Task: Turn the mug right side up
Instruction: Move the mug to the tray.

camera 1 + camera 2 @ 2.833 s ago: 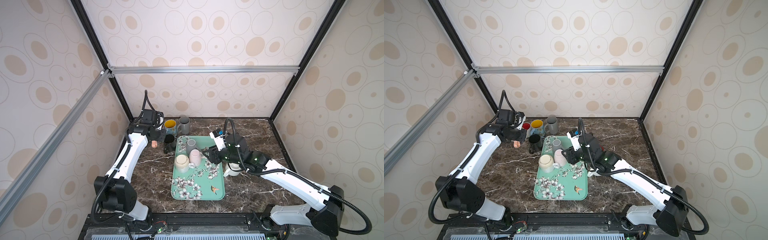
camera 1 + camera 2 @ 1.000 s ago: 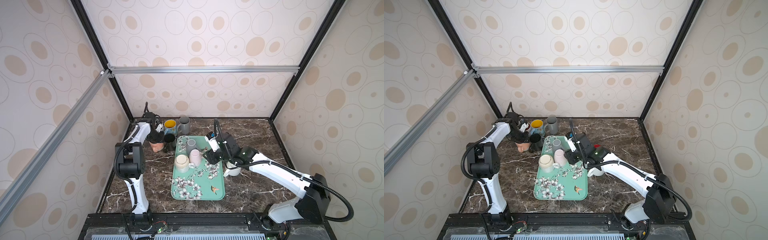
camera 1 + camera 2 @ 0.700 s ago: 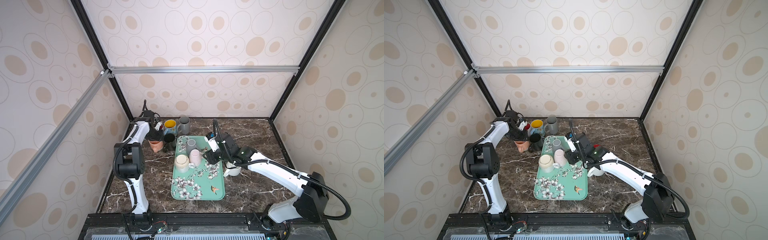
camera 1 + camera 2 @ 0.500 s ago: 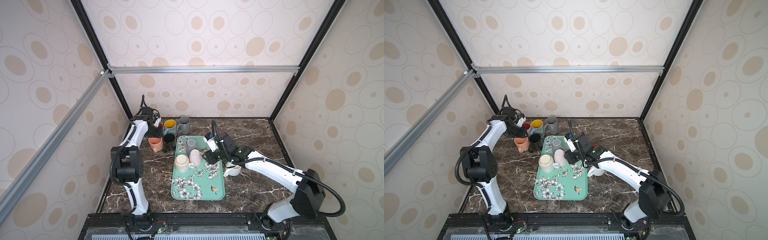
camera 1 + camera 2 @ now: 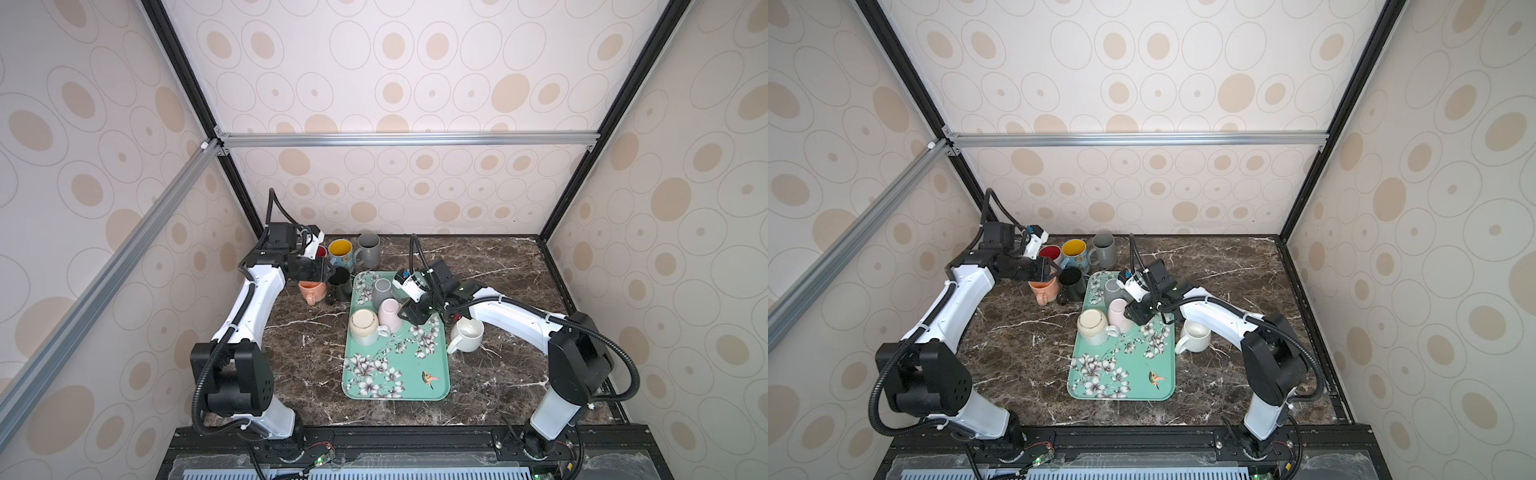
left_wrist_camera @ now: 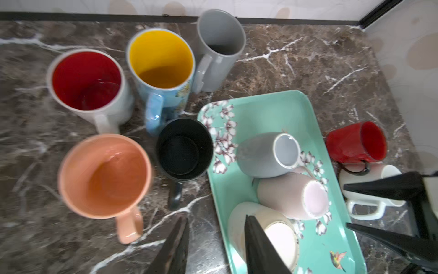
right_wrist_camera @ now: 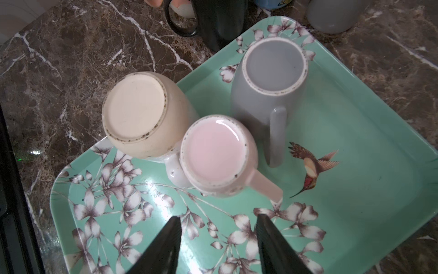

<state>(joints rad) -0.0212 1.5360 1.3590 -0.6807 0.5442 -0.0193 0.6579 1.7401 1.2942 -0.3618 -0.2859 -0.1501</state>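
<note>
Three mugs stand upside down on the green flowered tray (image 5: 399, 365): a pink mug (image 5: 390, 313) (image 7: 213, 154), a cream mug (image 5: 364, 326) (image 7: 135, 111) and a grey mug (image 5: 381, 291) (image 7: 272, 68). My right gripper (image 5: 409, 318) (image 7: 219, 217) hovers open over the tray, just beside the pink mug's handle, holding nothing. An orange mug (image 5: 309, 291) (image 6: 104, 175) stands upright on the marble left of the tray. My left gripper (image 5: 1050, 268) (image 6: 215, 218) is open and empty above and behind it.
A black mug (image 5: 340, 282) stands between the orange mug and the tray. Red-lined (image 6: 86, 80), yellow-lined (image 6: 161, 59) and grey (image 6: 220, 47) mugs stand upright at the back. Right of the tray are a white mug (image 5: 467, 332) and a red mug (image 6: 355, 142) standing upright.
My left gripper set the orange mug upright beside the black mug, opened and drew up and back from it. My right gripper has stayed open near the pink mug.
</note>
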